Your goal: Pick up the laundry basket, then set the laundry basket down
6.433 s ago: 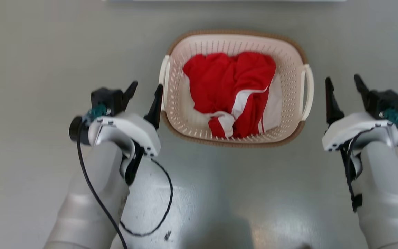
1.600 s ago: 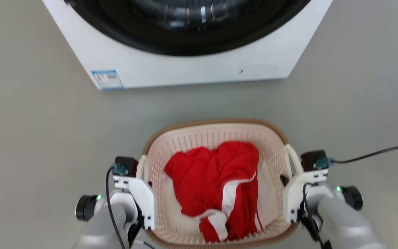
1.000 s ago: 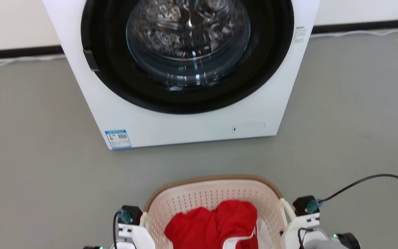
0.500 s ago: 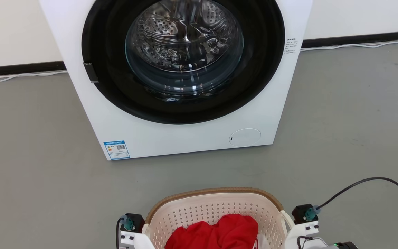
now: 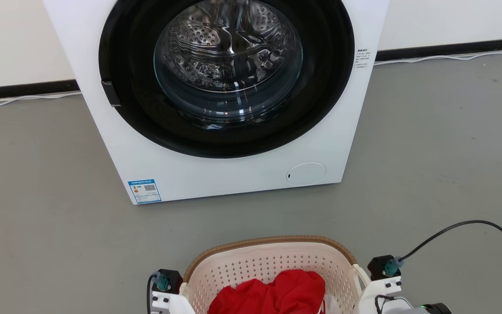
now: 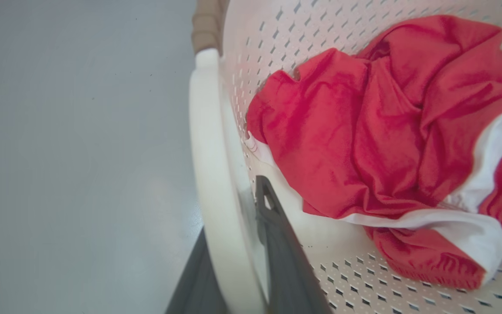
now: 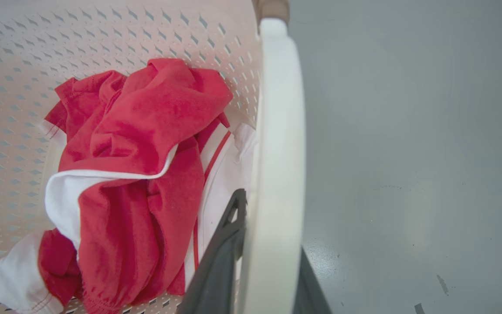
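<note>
Left gripper [image 6: 233,244] clasps one white loop handle [image 6: 207,144] of the laundry basket [image 5: 273,257], right gripper [image 7: 273,253] the other. The basket, holding red clothes [image 5: 273,294], seems held aloft before the washing machine [image 5: 233,174].

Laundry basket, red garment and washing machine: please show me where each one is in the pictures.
laundry basket [image 5: 273,240]: head view, on the far brown rim.
red garment [image 6: 355,131]: left wrist view, on the middle of the red cloth.
washing machine [image 5: 233,174]: head view, on the white front panel under the door.
</note>
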Available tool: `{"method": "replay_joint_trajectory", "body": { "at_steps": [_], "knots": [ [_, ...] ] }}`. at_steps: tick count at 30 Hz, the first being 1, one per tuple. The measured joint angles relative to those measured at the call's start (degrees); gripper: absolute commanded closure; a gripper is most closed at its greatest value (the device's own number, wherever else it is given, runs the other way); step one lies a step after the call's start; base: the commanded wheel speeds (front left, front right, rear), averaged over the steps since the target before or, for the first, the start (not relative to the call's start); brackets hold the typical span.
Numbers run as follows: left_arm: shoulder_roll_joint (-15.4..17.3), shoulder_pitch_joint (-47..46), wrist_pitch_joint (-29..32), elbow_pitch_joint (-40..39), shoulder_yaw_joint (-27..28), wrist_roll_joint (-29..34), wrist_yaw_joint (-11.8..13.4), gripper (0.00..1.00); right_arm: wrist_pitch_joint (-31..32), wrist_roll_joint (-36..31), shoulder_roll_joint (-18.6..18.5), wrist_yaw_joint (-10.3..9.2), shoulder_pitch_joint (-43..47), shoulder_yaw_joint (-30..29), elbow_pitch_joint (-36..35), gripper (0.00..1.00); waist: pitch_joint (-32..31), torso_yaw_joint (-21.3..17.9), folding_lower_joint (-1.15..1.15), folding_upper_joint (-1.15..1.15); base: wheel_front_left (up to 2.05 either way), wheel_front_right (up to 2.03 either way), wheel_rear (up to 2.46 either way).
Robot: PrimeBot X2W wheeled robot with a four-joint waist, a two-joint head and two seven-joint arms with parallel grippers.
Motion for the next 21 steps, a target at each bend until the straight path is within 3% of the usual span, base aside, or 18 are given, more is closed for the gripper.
{"method": "replay_joint_trajectory", "body": {
  "at_steps": [21],
  "knots": [
    [-0.07, -2.87, 0.18, 1.68, -1.64, -1.75, 0.0, 1.0, 0.01, 1.93, 0.0, -0.01, -2.55, 3.26, 0.21, 1.0, -0.22, -0.17, 0.0, 0.0, 0.0, 0.0, 0.0]
  ]
}}
